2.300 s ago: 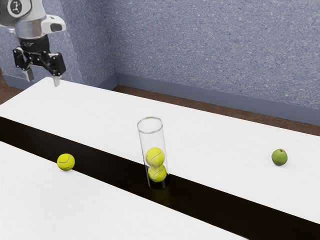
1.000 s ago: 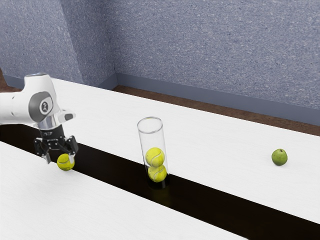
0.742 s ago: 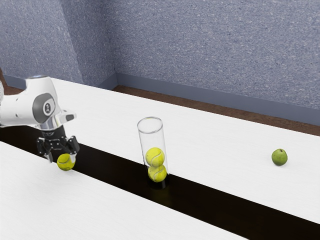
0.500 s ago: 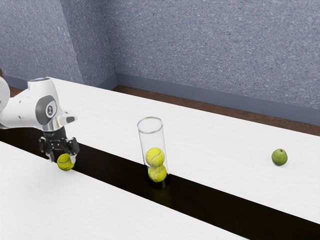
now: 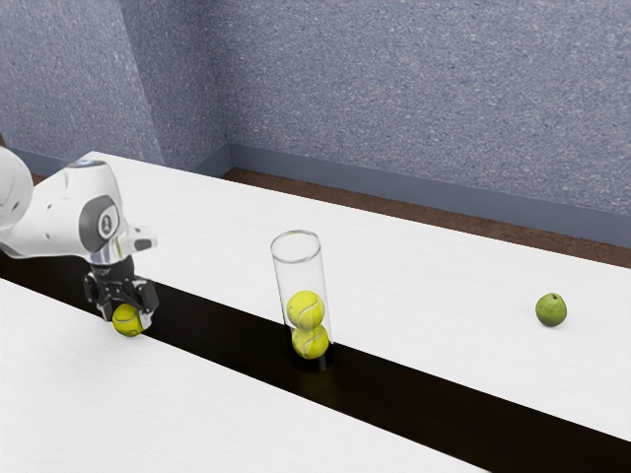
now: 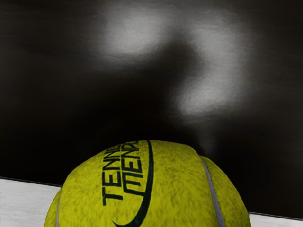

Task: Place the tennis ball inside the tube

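Moved: our gripper [image 5: 127, 321], slightly lower and nearer the tube [image 5: 297, 247].
Tennis ball [image 6: 147, 189]: at our gripper, exterior view's left of the tube; whether gripped, we cannot tell.

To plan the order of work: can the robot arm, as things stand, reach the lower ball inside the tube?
Probably not. The upper ball sits on the lower ball, the clear tube surrounds both, and the gripper is down at the loose ball.

Tube [image 5: 300, 274] between tennis ball [image 5: 126, 321] and fruit [image 5: 551, 310]
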